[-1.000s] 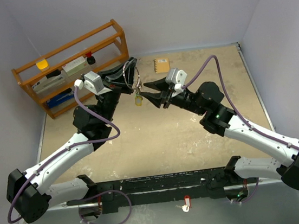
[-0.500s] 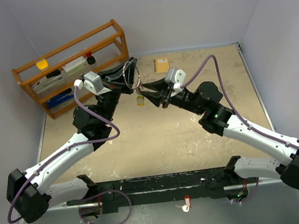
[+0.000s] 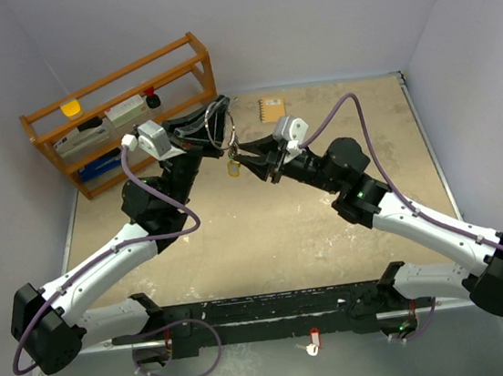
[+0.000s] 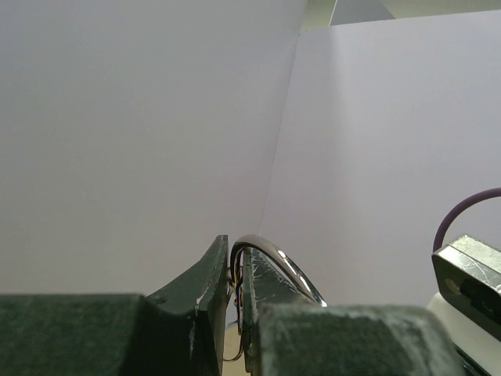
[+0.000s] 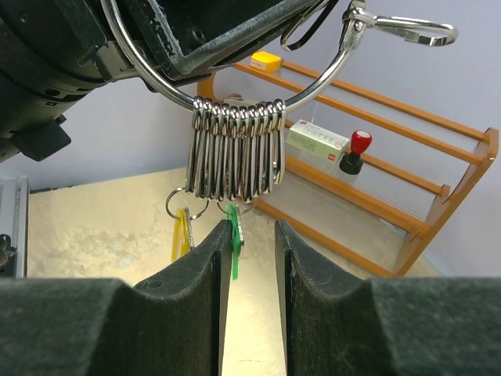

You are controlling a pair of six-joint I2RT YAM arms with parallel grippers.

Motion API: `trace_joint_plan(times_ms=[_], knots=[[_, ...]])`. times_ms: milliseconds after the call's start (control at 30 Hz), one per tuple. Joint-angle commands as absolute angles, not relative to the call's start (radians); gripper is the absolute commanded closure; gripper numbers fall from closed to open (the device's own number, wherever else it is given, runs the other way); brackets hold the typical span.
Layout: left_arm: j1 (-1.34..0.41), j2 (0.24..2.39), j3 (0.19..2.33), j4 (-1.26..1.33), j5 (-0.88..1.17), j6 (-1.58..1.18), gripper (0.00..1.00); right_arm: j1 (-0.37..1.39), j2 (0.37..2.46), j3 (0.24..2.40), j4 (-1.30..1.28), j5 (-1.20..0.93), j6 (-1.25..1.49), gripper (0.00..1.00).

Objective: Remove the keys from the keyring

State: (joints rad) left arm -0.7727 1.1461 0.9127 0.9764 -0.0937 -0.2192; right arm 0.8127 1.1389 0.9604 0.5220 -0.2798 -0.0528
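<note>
Silver wire makes up the keyring (image 5: 235, 149), a large loop carrying a tight row of small clips, held in the air above the table (image 3: 266, 232), between the two arms. The left claw (image 3: 218, 123) has its fingers pressed almost together on the large loop, and the left wrist view shows the wire running between them. Two small split rings hang below the clips. One carries the green key (image 5: 233, 243) and the other the yellow-gold key (image 5: 182, 235). The right claw (image 5: 250, 231) points at the hanging keys with its fingers a narrow gap apart and nothing held. The green key hangs at the mouth of that gap, just beside the left-hand finger, and it is not clear whether they touch. The yellow-gold key lies outside the gap.

Progress, as judged: neither key is off the keyring, so the task proper is not yet begun. The ring is lifted and presented, and the right claw is lined up on the green key. What is left is to close on that key, work it off its split ring, and then do the same for the yellow-gold key. An orange rack (image 3: 115, 85) and a tan notebook (image 3: 271, 109) sit at the far side of the table.
</note>
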Motion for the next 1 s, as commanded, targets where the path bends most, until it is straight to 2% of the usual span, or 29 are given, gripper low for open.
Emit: trace_joint_plan(times_ms=[0,267,633,967], knots=[[-0.77,1.139,0.96,1.035,-0.087,-0.236,1.0,0.815,1.133,0.969,0.571,-0.29,-0.034,0.69],[-0.77,1.146,0.96,1.032,-0.102,-0.23,1.0,0.816,1.124,0.969,0.575,-0.325,-0.003,0.69],[-0.77,1.149,0.95,1.047,-0.096,-0.254,1.0,0.816,1.175,0.984,0.618,-0.358,0.045,0.81],[-0.77,1.15,0.947,1.056,-0.094,-0.262,1.0,0.816,1.192,0.986,0.638,-0.357,0.049,0.83]])
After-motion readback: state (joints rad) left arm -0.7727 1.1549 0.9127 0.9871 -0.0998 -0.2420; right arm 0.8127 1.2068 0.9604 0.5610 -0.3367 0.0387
